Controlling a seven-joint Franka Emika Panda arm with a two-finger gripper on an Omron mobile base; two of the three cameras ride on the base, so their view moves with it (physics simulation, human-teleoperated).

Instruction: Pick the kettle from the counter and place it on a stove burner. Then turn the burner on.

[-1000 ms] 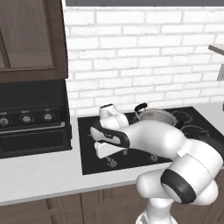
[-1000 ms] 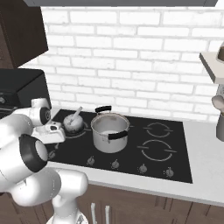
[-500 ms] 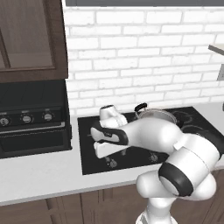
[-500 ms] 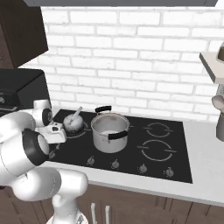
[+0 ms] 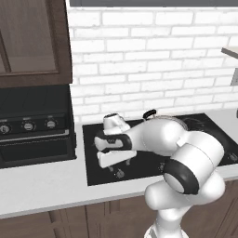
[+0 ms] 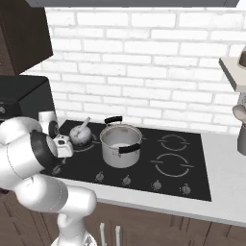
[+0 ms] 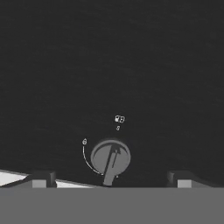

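We see the gripper (image 7: 109, 179) with its fingers spread wide, hovering over a round knob (image 7: 110, 158) on the black cooktop (image 7: 131, 65), the knob lying between the fingertips. The kettle (image 6: 80, 135) sits on a stove burner (image 6: 91, 144) just behind the gripper, beside the steel pot (image 6: 120, 144). The counter (image 5: 42, 186) lies around the cooktop.

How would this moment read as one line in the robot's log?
kettle: on burner, beside pot | gripper: open, above knob | burner: not yet on
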